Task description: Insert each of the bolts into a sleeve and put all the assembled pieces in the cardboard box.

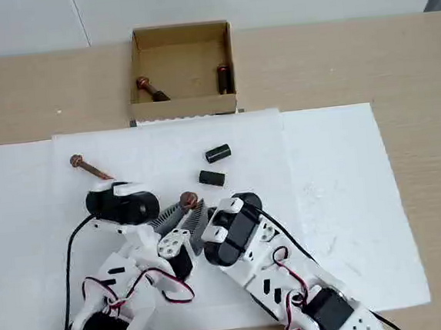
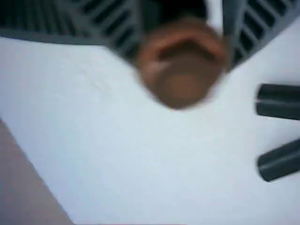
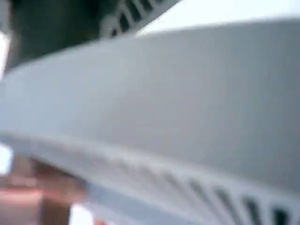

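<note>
My left tool (image 2: 182,28) pinches a bolt (image 2: 183,70), lifted for sleeving. My right tool (image 1: 206,212) crowds against it; I cannot tell its state. Beyond, two sleeves (image 1: 212,178) lie loose within reach. Farthest, the cardboard box (image 1: 186,106) holds two finished pieces (image 1: 152,90).

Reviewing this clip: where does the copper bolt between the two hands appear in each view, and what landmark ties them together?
High view: bolt head between the two hands, near the loose sleeves.
Left wrist view: bolt head clamped in the left hand, sleeves beside it.
Right wrist view: a brownish blur, probably the bolt, not certain.
Shared landmark: the two loose black sleeves, in high and left wrist views.
</note>
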Action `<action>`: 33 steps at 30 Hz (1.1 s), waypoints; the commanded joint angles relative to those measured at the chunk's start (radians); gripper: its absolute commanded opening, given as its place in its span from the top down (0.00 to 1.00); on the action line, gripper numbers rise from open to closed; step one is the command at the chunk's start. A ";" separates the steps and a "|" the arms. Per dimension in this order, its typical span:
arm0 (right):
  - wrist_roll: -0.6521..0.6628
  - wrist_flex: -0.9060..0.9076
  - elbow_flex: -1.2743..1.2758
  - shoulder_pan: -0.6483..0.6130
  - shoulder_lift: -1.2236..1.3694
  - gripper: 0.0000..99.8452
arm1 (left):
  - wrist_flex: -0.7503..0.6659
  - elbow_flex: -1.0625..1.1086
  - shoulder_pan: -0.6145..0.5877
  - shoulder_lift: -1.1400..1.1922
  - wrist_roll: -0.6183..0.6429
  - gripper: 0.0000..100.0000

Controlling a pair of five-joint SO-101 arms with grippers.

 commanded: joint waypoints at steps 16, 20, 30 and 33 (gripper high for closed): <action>0.008 -0.027 -0.051 0.010 -0.018 1.00 | -0.012 -0.147 -0.014 0.003 -0.089 0.82; 0.005 -0.025 -0.051 0.013 -0.018 1.00 | -0.017 -0.156 -0.089 0.000 -0.180 0.98; 0.002 -0.016 -0.051 0.257 -0.016 1.00 | -0.011 -0.059 -0.371 0.000 -0.407 1.00; -0.020 -0.005 -0.069 0.317 -0.007 1.00 | -0.012 0.039 -0.397 0.000 -0.427 1.00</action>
